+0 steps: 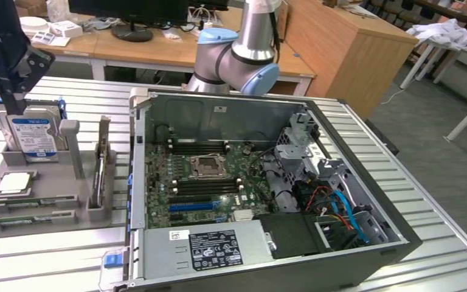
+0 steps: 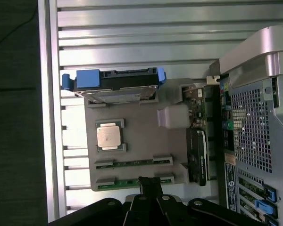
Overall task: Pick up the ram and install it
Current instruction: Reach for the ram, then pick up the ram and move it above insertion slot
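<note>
Within the grey holder (image 2: 141,134) sit ram (image 2: 132,164), processor (image 2: 109,137), hard drive (image 2: 115,90).

Ribbed metal table (image 1: 55,255) (image 2: 132,33), slats running lengthwise. Two things directly on it. Grey holder (image 1: 55,182) (image 2: 141,141) toward the exterior view's left. Open computer case (image 1: 396,237) (image 2: 254,56) just beside it on the exterior view's right, lying flat, open side up. Touching or a thin gap between them: can't tell. Bare slats show around both.

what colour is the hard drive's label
Blue and white, on the hard drive; the exterior view shows it best.
</note>
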`<state>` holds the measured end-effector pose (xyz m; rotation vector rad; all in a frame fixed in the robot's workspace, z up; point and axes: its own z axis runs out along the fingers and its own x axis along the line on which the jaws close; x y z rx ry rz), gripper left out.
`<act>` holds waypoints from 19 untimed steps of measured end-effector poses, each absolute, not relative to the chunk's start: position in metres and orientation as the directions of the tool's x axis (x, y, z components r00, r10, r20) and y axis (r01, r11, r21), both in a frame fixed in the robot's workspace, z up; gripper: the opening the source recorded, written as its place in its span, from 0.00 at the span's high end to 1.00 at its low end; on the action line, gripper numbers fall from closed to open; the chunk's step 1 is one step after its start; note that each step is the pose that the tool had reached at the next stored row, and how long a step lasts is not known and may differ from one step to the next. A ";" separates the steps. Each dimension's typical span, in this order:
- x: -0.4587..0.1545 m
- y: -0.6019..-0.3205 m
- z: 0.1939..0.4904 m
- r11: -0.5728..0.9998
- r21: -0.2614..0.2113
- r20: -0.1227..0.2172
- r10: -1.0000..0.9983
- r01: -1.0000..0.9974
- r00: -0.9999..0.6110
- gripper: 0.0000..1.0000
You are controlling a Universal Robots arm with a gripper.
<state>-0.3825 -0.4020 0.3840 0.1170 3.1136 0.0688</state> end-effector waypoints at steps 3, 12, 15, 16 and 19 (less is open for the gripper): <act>-0.382 -0.407 0.384 0.996 0.045 -0.023 0.075 0.074 -0.997 0.89; -0.382 -0.415 0.384 0.996 0.045 -0.023 0.076 0.074 -0.997 0.89; -0.382 -0.416 0.384 0.996 0.045 -0.023 0.075 0.074 -0.997 0.89; -0.382 -0.416 0.384 0.996 0.045 -0.023 0.075 0.074 -0.997 0.89; -0.382 -0.416 0.384 0.996 0.045 -0.023 0.075 0.074 -0.997 0.89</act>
